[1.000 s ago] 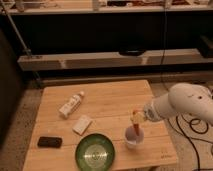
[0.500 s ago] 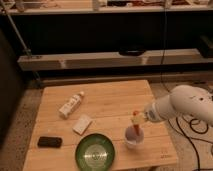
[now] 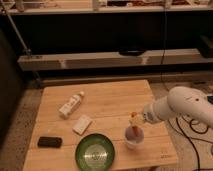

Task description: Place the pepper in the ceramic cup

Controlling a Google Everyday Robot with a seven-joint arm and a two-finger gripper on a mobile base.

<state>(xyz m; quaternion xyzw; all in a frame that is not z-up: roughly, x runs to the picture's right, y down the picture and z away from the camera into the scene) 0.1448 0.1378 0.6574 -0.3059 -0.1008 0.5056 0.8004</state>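
The small white ceramic cup point(image 3: 134, 140) stands on the wooden table point(image 3: 110, 102) near its front right part. The red-orange pepper point(image 3: 132, 130) stands nearly upright with its lower end inside the cup, and its top end pokes above the rim. My gripper point(image 3: 138, 120) comes in from the right on the white arm point(image 3: 185, 104) and sits right at the pepper's top, just above the cup.
A wide green bowl point(image 3: 95, 152) sits at the front, left of the cup. A white bottle point(image 3: 71, 104) lies at the left, a white block point(image 3: 82, 124) below it, and a dark flat object point(image 3: 50, 142) at the front left. Shelving stands behind the table. Cables lie on the floor at the right.
The gripper and pepper have come down a little, so the pepper's lower end now sits deeper in the cup. The other objects have not moved.
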